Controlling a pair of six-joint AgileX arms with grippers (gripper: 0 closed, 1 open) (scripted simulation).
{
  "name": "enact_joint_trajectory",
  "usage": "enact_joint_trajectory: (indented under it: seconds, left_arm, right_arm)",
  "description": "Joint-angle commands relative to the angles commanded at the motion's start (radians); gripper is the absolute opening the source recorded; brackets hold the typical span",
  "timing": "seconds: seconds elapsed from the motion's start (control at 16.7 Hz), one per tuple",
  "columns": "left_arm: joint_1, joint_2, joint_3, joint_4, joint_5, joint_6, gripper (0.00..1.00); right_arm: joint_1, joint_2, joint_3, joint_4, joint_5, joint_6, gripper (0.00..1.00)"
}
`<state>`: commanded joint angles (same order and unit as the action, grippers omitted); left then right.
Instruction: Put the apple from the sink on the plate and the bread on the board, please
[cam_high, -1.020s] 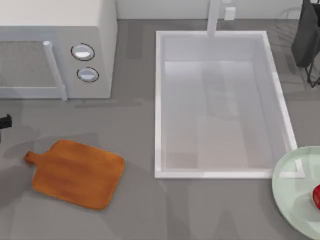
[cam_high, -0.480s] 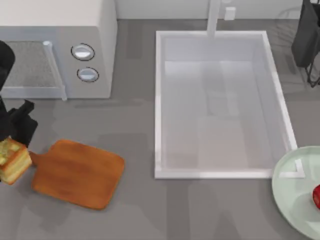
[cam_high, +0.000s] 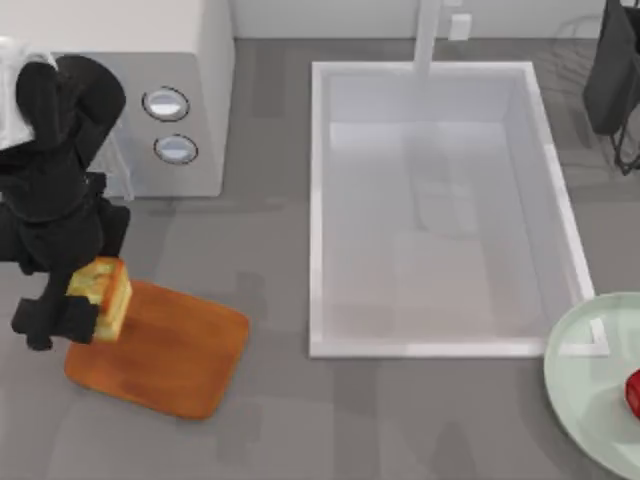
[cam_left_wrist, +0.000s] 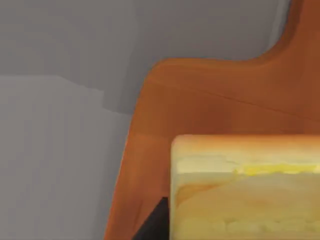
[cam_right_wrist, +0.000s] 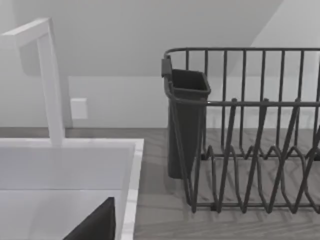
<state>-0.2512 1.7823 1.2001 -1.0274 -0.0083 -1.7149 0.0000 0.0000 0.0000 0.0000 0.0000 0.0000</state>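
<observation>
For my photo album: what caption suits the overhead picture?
Left gripper holding the bread over the board; apple on the plate.

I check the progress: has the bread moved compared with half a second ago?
Yes. The bread, held in the left gripper, has moved toward the top view's right, from beside the handle of the board to over its left end.

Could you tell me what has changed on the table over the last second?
The left gripper came in from the table's left side carrying the bread and now holds it above the handle end of the board. The apple on the plate, the sink and the board stayed put.
</observation>
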Motion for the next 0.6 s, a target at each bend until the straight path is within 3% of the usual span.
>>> enact_joint_trajectory:
  seconds: [0.24,0.6]
  left_arm:
    - [-0.064,-0.014,0.016,0.003,0.004,-0.137,0.00]
    - [-0.077,-0.018,0.019,0.003,0.005,-0.163,0.00]
  right_arm:
    - [0.000,0.000,0.000,0.000,0.000,0.000,1.00]
    - [0.000,0.000,0.000,0.000,0.000,0.000,1.00]
